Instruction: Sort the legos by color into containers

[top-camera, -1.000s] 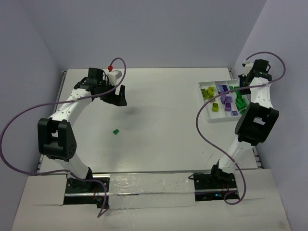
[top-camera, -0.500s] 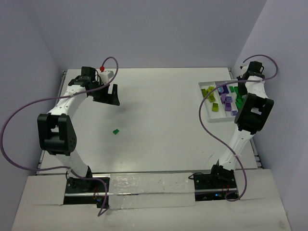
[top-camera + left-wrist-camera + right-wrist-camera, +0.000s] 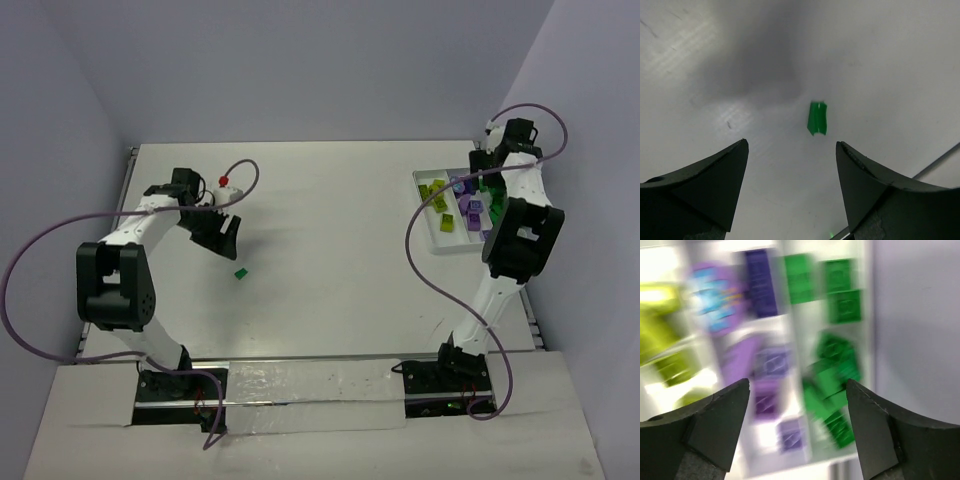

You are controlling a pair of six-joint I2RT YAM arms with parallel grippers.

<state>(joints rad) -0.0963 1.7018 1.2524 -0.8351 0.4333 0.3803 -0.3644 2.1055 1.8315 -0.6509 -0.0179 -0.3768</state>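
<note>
- Two arms are over the white table (image 3: 340, 220), one on each side, well apart from each other.
- The left gripper (image 3: 222, 243) hangs low over the left half of the table. In its wrist view the left gripper (image 3: 791, 145) has its two fingers spread wide with nothing between them.
- One dark green lego (image 3: 241, 272) lies alone on the bare table, just ahead of those fingers and not touching them. From the wrist it is a single small brick (image 3: 817, 118), closer to the right finger than to the left.
- The containers (image 3: 455, 250) sit at the far right of the table as three white compartments side by side. I can't tell whether they are three trays or one divided tray.
- The right gripper (image 3: 484, 176) is above their far end, and the arm covers part of the right compartment.
- Its own view is smeared, but the right gripper (image 3: 796, 386) shows two fingers standing apart and holding nothing.
- The left compartment holds four yellow-green legos (image 3: 441, 205), as far as I can count from above.
- The middle one holds about five or six purple legos (image 3: 772, 362). One piece at the far end looks rounder and paler.
- The right one holds dark green legos (image 3: 835, 360), at least six, piled together. The blur stops an exact count.
- A white wall (image 3: 794, 330) separates purple from green.
</note>
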